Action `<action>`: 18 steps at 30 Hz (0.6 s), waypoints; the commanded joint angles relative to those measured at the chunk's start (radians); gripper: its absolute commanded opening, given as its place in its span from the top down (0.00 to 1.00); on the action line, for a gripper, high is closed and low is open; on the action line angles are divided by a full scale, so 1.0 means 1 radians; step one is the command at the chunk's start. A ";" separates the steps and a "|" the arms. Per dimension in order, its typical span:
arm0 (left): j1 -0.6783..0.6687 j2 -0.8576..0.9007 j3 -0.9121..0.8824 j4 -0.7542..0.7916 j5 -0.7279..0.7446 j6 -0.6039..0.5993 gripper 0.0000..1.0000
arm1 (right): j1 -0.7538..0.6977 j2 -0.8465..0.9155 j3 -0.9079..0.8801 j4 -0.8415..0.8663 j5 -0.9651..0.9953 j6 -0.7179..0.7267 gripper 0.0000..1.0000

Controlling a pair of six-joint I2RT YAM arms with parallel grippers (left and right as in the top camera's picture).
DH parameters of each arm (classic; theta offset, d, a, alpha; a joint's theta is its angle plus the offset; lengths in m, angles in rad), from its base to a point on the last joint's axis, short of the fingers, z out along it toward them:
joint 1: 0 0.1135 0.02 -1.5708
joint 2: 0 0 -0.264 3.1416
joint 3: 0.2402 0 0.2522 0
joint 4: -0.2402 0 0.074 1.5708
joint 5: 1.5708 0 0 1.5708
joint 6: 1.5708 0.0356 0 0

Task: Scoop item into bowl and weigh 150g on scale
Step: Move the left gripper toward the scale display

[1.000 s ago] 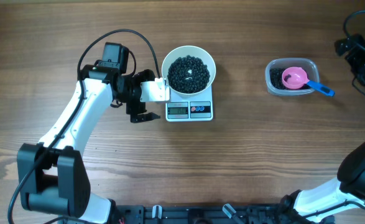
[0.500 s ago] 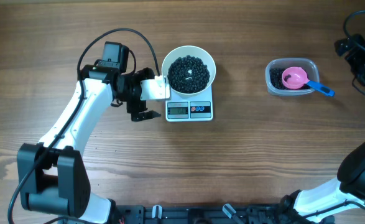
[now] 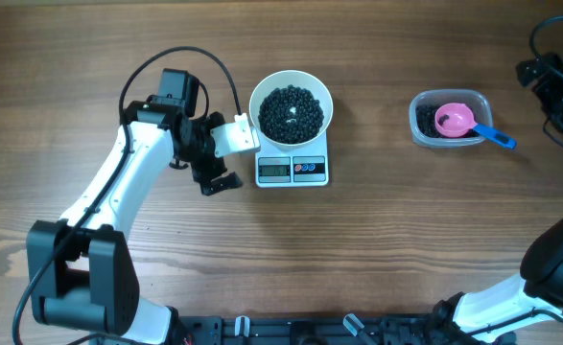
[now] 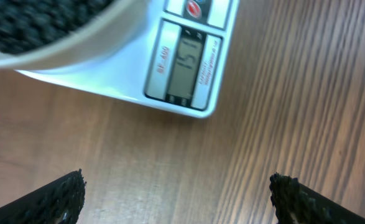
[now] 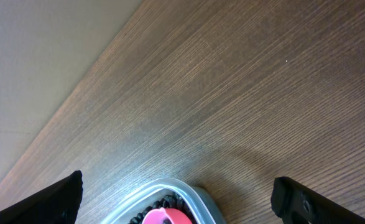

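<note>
Through the left wrist camera, the bowl [image 4: 61, 51] is running off the top edge, and its beans [image 4: 27, 22] are blurring into one dark mass. The scale [image 4: 110, 84] is being cropped there too, and its display [image 4: 185, 62] is showing smeared digits I can't read. Through the right wrist camera, the bottom edge is cutting off the tub [image 5: 198, 198] and pink scoop [image 5: 163, 218].

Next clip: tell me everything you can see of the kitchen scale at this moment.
The scale is a small white rectangular slab, plastic-looking, flat on the wooden table. Its near strip carries a grey display with dark, blurred digits and round buttons, one red. The white bowl of black beans sits on it, covering most of its top.
</note>
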 commanded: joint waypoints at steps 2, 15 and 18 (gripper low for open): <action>-0.024 0.011 -0.110 0.034 -0.042 0.094 0.00 | 0.002 0.011 0.001 -0.001 0.011 0.011 0.00; -0.076 0.108 -0.212 0.305 -0.060 0.082 0.00 | 0.002 0.011 0.001 -0.001 0.011 0.011 0.00; -0.093 0.143 -0.212 0.337 -0.061 0.082 0.00 | 0.002 0.011 0.001 -0.001 0.011 0.011 0.00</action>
